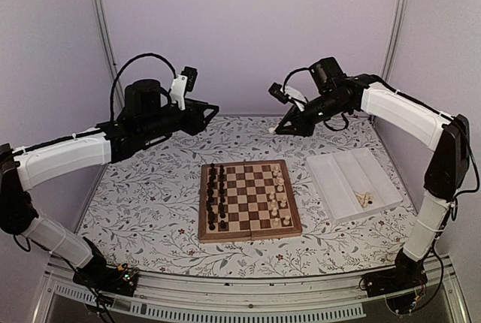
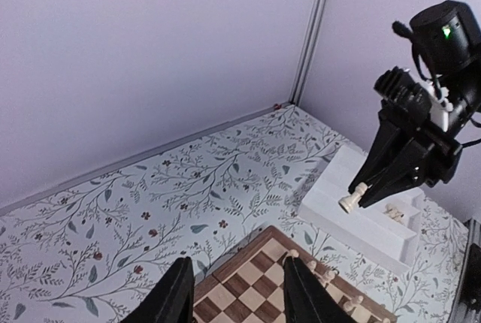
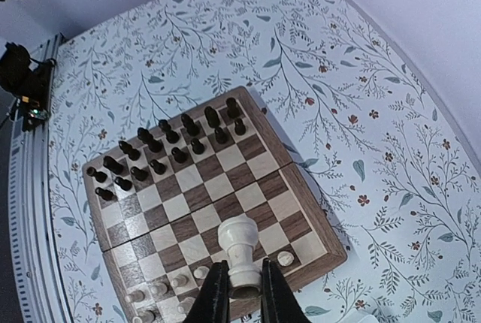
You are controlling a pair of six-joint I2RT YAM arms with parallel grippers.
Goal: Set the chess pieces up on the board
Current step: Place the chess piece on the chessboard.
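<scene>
Pale piece (image 3: 239, 252): clenched in right gripper (image 3: 242, 278), aloft toward board's 12 o'clock.
Board (image 1: 252, 237): pale pieces (image 1: 279, 199) along 3 o'clock edge, dark pieces (image 1: 216, 199) along 9.
Left gripper (image 2: 237, 297): released, empty.
Tray (image 1: 334, 176): at board's 3 o'clock.

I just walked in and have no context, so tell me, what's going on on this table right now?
Two robot arms are setting up a chess game. The right gripper is shut on a pale cream chess piece, held up in the air. The left gripper is open and empty, raised above the table. On the square wooden checkered chessboard, dark brown pieces stand in two rows along one side and cream pieces along the other. A few more lie in the white ridged tray.
</scene>
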